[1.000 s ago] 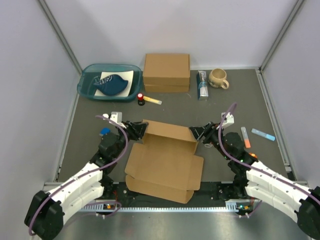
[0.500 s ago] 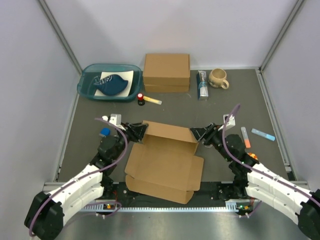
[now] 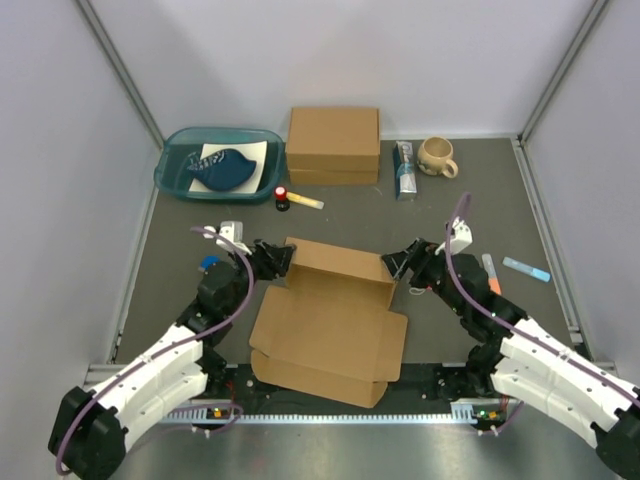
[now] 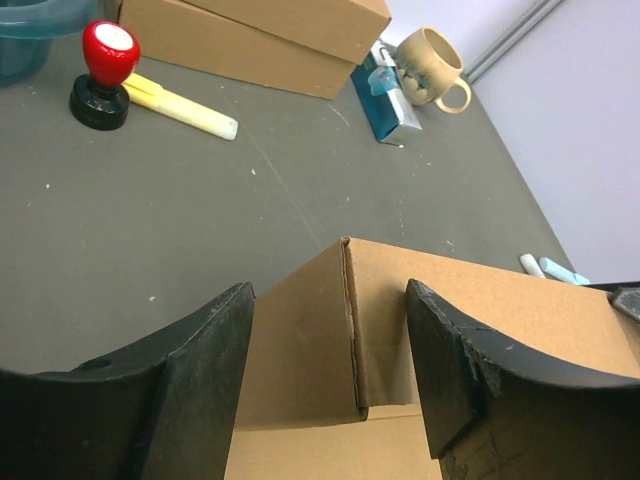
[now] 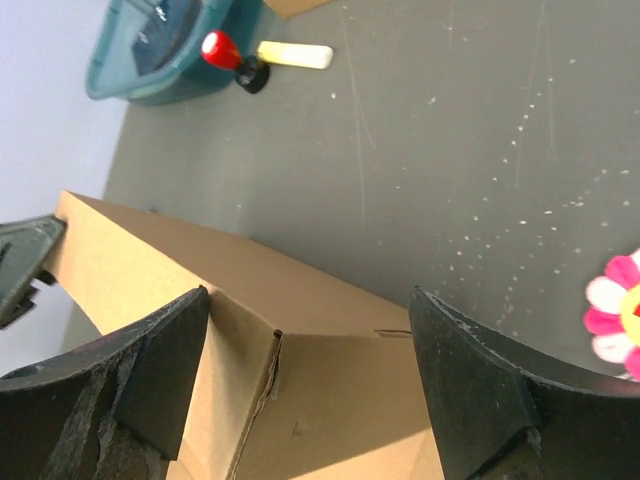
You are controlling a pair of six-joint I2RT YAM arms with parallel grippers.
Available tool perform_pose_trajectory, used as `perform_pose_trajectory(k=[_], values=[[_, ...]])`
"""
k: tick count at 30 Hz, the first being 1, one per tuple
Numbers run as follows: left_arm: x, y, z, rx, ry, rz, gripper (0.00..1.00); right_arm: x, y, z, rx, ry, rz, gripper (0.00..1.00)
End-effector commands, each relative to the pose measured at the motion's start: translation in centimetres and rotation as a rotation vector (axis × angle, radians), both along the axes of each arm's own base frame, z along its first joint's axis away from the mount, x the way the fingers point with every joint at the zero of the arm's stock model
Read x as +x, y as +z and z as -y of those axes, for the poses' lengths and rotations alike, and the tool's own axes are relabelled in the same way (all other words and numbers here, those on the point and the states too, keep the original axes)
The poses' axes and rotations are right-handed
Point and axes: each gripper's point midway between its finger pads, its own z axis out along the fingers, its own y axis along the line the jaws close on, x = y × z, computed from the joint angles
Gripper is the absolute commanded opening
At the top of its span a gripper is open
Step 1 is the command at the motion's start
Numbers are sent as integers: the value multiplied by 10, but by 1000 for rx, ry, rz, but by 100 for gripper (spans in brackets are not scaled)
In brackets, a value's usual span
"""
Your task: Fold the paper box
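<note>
The paper box lies open in the middle of the worktop, toward six o'clock. Its rear wall stands raised along its twelve o'clock edge, and its front flaps spread toward the arm bases.

The left fingers stand wide astride the wall's corner at about ten o'clock of the box. The right fingers stand even wider astride the opposite corner at two o'clock. Neither pair pinches anything, though whether a pad brushes the cardboard cannot be told. With one arm at each corner, they seem placed to keep the upright wall and its side tabs square at the crease, so the panel does not twist or drop back.

The worktop is dark grey and matte, with pale specks and fine scratches, and light cardboard would probably slide on it. Plain pale walls close three sides, with metal posts in the far corners.

Well apart from the work sit a closed cardboard box at twelve o'clock, a teal tub at eleven and a mug at one.
</note>
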Motion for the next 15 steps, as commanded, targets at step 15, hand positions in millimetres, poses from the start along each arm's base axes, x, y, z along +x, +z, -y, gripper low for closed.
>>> perform_pose_trajectory(k=[15], values=[[18, 71, -40, 51, 232, 56, 88, 3, 86, 45, -352, -52, 148, 89]])
